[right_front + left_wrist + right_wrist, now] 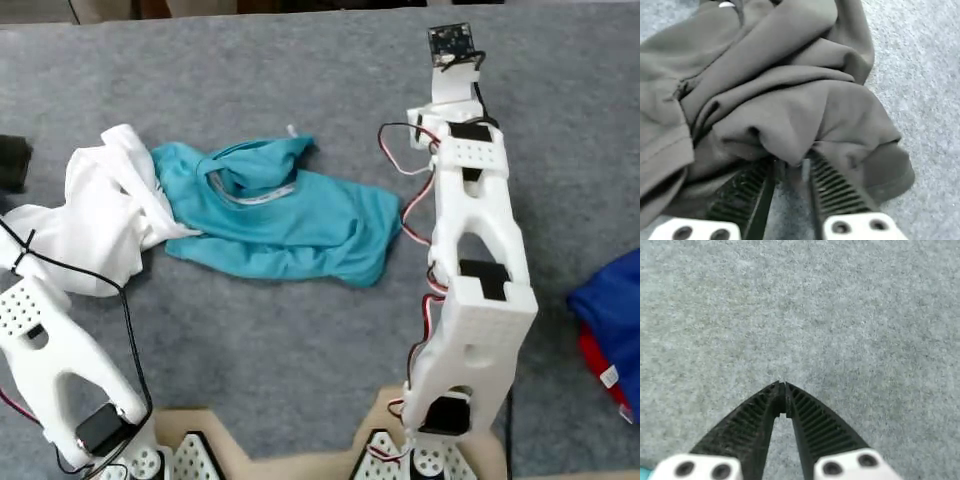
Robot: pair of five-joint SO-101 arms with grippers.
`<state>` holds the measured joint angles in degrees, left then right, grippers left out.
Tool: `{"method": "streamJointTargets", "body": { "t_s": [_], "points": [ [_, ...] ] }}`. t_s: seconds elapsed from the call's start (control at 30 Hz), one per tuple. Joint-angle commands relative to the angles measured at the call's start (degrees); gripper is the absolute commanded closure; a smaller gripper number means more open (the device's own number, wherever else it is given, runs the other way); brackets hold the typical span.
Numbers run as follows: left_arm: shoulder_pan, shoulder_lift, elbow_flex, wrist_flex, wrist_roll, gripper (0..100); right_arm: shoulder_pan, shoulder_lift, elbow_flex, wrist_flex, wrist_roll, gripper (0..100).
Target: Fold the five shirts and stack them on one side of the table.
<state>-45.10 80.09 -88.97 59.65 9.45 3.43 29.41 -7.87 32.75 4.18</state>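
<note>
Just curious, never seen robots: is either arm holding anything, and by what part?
The left end effector pinches a bunched fold of the crumpled dark grey fabric shirt. The right end effector is shut, empty.

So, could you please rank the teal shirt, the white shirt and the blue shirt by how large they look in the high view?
1. teal shirt, spread out widest.
2. white shirt, bunched up, not far behind.
3. blue shirt, smallest as seen, though the picture's edge cuts it off.
</note>
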Motion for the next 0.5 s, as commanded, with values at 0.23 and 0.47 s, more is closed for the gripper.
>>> {"method": "streamJointTargets", "body": {
  "t_s": [0.23, 0.47],
  "points": [
    [8.7, -10.33, -6.95, 17.67, -0.09, 98, -0.57, -0.4, -1.63, 0.0, 0.62, 99.3],
    [22.33, -21.85, -6.86, 26.02, -0.26, 98, -0.66, -0.22, -1.63, -0.09, 1.32, 99.3]
  ]
}}
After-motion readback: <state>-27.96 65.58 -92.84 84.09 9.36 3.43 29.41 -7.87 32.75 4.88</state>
